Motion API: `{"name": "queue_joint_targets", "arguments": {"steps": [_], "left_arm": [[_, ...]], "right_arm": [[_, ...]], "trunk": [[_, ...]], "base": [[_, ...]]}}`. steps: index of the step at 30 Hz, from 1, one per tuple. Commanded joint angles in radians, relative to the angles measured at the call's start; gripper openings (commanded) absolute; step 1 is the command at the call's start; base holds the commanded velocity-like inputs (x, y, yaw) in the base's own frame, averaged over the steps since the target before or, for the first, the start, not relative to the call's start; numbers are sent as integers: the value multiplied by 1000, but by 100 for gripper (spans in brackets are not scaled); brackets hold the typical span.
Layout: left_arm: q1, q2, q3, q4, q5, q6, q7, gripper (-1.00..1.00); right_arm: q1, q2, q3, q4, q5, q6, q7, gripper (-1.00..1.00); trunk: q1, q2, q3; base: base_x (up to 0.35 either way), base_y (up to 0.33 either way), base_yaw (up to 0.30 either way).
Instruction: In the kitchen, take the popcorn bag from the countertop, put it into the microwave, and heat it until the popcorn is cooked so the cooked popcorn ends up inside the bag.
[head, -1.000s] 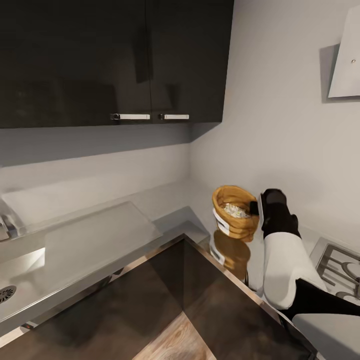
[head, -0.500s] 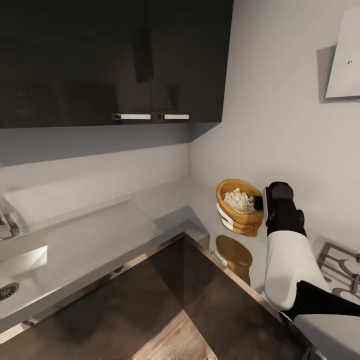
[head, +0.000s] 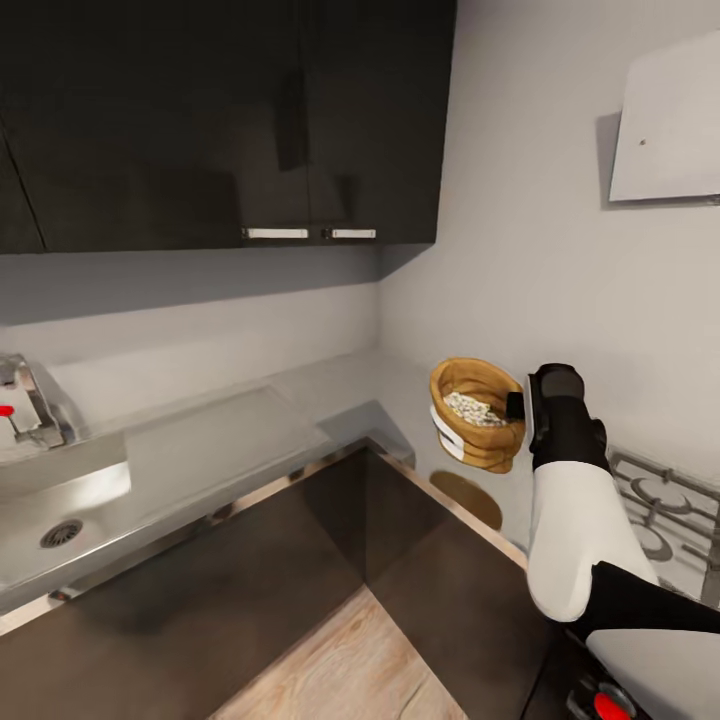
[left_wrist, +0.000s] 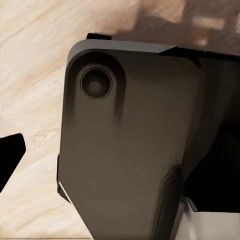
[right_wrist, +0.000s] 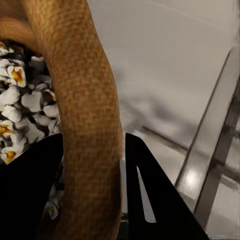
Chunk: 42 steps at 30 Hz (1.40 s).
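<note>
**Head view: bag held above the desk corner**

Head view shows the right end effector (head: 519, 405) clamped on the rolled rim of the bag (head: 478, 413). The bag hangs clear of the desk (head: 330, 385), upright, with its white band facing the camera. Popcorn (head: 474, 407) lies inside it. A brown reflection of the bag sits on the desk surface directly below.

Surroundings:
- Dark wall cabinets (head: 220, 120) with two pale handles hang above the desk, well above the bag.
- A sink (head: 60, 525) with a drain and a faucet (head: 25, 405) lies far to the left, well apart from the bag.
- Hob grates (head: 665, 505) lie just to the right of the right arm (head: 580, 530).
- A pale hood (head: 668, 120) is mounted on the right wall.
- Nothing stands between the bag and the camera.

Right wrist view: the bag rim (right_wrist: 82, 115) passes between the two dark fingers (right_wrist: 150, 190), which grip it; popcorn (right_wrist: 25, 105) shows beside the rim.

Left wrist view: a dark rounded robot part (left_wrist: 130, 145) over wood floor (left_wrist: 35, 65); one dark fingertip shows at the frame edge. Whether the left end effector is wide or narrow cannot be told.

Change from earlier frames: the bag has risen off the desk, and its reflection now sits apart from it. The camera has shifted, bringing more of the sink and hob into view.
</note>
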Motion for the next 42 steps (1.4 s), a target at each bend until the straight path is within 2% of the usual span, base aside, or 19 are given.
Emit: {"name": "queue_joint_targets", "arguments": {"steps": [1,4,7,9,24,27,32,42], "left_arm": [[0,-1,3,0,9,-2,0,100],[0,-1,3,1,9,-2,0,100],[0,-1,3,2,10,-2,0,100],[0,-1,3,3,10,-2,0,100],[0,-6,3,9,10,-29,2,100],[0,-6,3,9,10,-30,2,100],[0,-6,3,9,10,-30,1,100],[0,-6,2,12,12,-51,2,100]], "right_arm": [[-1,1,-2,-1,-6,2,-6,-100],[0,2,-3,0,-12,2,-3,-100],[0,-2,0,-1,-51,2,4,-100],[0,-4,0,-1,-61,2,4,-100],[0,1,-3,14,-65,2,5,-100],[0,2,-3,46,-73,2,6,-100],[0,-1,-5,57,-95,2,6,-100],[0,-11,-7,58,-97,2,6,-100]], "trunk": [[-1,-1,-1],[-1,-1,-1],[-1,-1,-1],[-1,-1,-1],[-1,-1,-1],[-1,-1,-1],[-1,-1,-1],[-1,-1,-1]], "base": [[-347,0,0],[-347,0,0],[-348,0,0],[-348,0,0],[-348,0,0],[-348,0,0],[-348,0,0],[-348,0,0]]}}
